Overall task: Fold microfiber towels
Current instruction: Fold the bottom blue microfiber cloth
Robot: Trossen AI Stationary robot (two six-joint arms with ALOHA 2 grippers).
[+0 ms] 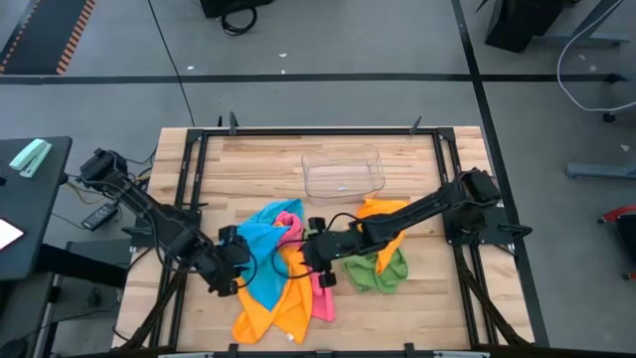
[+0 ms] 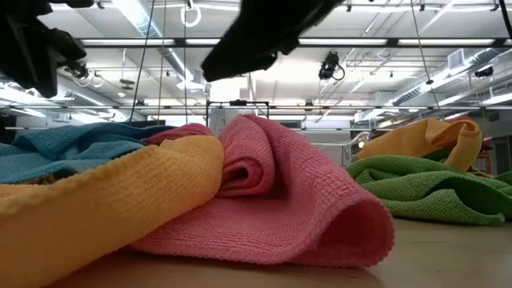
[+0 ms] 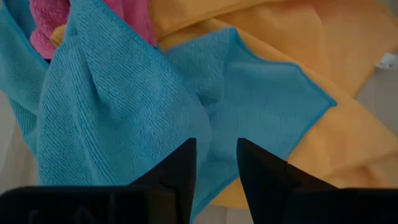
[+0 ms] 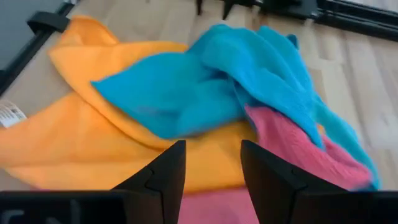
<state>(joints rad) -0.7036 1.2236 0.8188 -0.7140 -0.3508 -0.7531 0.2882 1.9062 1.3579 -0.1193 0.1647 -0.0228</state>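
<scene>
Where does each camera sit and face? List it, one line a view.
High: above the table, looking straight down on both arms, the tray and the towels.
Low: at table-top height, looking level across the pink towel; dark arm parts overhead.
Left wrist: on the left arm, past the open left gripper at the blue towel.
Right wrist: on the right arm, past the open right gripper.
Shared: both wrist views show the blue towel.

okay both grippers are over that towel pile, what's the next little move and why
Probably ease the right gripper left over the blue towel and close on it. Its fingers stand apart with that cloth just ahead, nothing pinched yet. The blue towel lies crumpled over the orange towel, so it has to come off first.
</scene>
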